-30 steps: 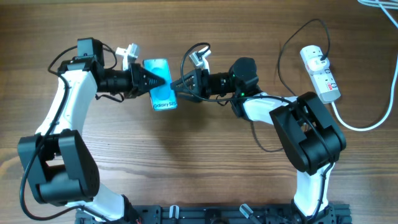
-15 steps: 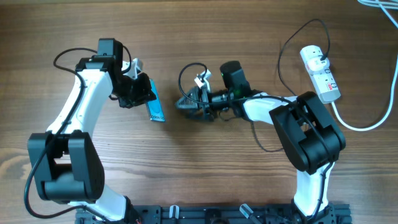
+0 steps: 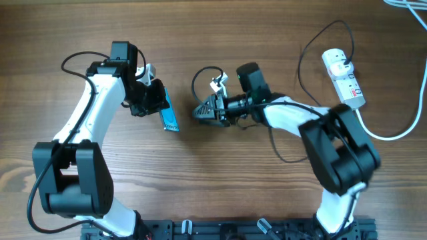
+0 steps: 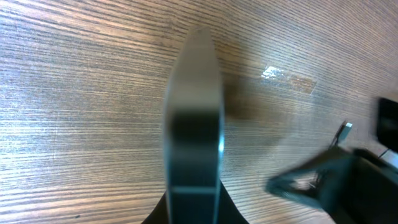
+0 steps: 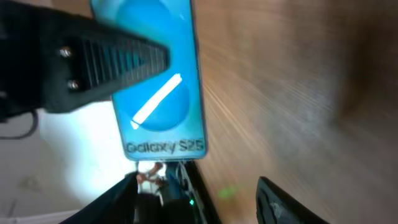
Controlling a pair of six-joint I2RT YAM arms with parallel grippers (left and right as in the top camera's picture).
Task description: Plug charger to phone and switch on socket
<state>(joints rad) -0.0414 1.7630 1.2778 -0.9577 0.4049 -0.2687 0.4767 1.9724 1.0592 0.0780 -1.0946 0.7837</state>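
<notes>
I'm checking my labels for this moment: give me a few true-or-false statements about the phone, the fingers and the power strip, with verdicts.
1. The left gripper is shut on the phone. True.
2. The phone lies flat, screen up. False: it is held on edge and shows as a thin strip from overhead.
3. The right gripper clamps the phone. False: its fingers stand open, apart from the phone.
4. A white plug sits in the socket. True.
</notes>
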